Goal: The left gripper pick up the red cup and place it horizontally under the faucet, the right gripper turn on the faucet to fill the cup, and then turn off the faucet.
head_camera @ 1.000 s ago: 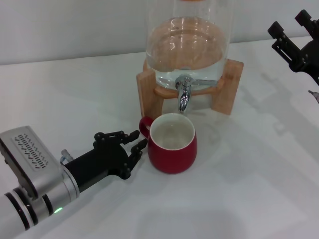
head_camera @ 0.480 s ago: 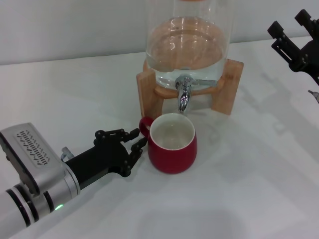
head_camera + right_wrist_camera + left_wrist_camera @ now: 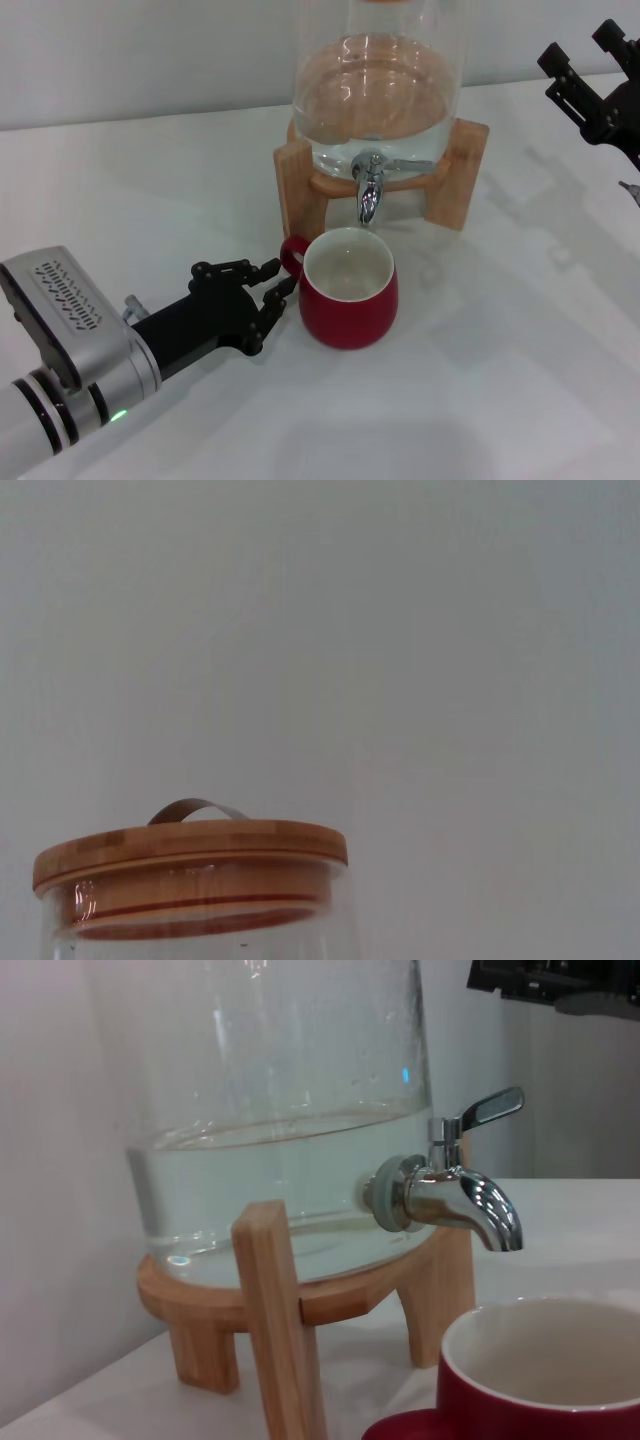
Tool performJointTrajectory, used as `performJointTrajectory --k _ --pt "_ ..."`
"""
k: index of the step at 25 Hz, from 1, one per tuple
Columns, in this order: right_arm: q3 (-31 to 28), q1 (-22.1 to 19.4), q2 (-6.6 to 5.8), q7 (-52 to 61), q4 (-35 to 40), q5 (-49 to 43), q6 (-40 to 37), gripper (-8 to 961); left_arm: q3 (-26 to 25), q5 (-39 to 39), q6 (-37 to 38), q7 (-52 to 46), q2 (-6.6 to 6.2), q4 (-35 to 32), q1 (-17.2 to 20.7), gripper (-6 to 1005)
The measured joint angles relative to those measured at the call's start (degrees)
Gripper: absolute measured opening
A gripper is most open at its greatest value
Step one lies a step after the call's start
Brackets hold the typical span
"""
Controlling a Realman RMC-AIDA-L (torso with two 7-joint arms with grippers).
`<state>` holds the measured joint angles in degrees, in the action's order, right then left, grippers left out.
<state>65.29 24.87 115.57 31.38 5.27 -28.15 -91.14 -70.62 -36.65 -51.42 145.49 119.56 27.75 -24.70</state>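
Note:
The red cup (image 3: 348, 300) stands upright on the white table, its white inside empty, right under the spout of the chrome faucet (image 3: 368, 190). Its loop handle points to my left gripper (image 3: 278, 278). That gripper lies low on the table just left of the handle, fingers partly closed on it. In the left wrist view the cup's rim (image 3: 545, 1360) sits below the faucet (image 3: 455, 1195), whose lever is tilted up. My right gripper (image 3: 582, 47) hangs open in the air at the far right, well apart from the faucet.
The glass dispenser (image 3: 380, 90) holds water and rests on a wooden stand (image 3: 460, 175) behind the cup. Its wooden lid (image 3: 190, 855) shows in the right wrist view. The white table (image 3: 500, 380) stretches in front and to the right. A wall is behind.
My left arm has barely moved. The cup has shifted a hair to the right. The right arm has not moved.

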Motion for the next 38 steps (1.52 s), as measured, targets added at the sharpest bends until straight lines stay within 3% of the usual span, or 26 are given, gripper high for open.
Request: performJointTrajectory --k 29,38 --pt "0.0 -0.24 -0.01 0.0 0.0 -0.06 -0.79 828 0.82 -0.44 -0.37 -0.23 0.07 0.2 -0.97 227" --pt "0.0 -0.62 -0.11 0.0 0.0 -0.06 -0.79 828 0.29 -0.44 2.45 0.45 -0.09 3.23 1.57 227"
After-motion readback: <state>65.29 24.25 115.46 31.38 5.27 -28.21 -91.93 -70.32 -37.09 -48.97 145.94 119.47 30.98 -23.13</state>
